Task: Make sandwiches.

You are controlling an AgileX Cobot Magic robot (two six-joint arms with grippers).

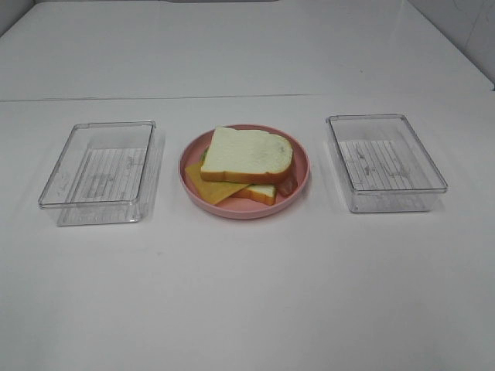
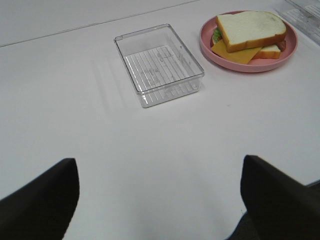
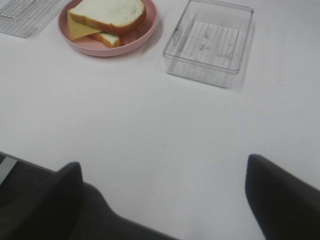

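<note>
A stacked sandwich lies on the round pink plate at the table's middle. Its top is a white bread slice with orange-brown crust; a yellow cheese slice and a bit of green lettuce stick out below, over a second bread slice. The same sandwich shows in the left wrist view and the sandwich again in the right wrist view. My left gripper and right gripper both stand open and hold nothing, each over bare table near the front edge, well back from the plate. Neither arm shows in the high view.
A clear plastic tray sits left of the plate and another clear tray right of it; nothing lies in either. The left tray and right tray also show in the wrist views. The table is white.
</note>
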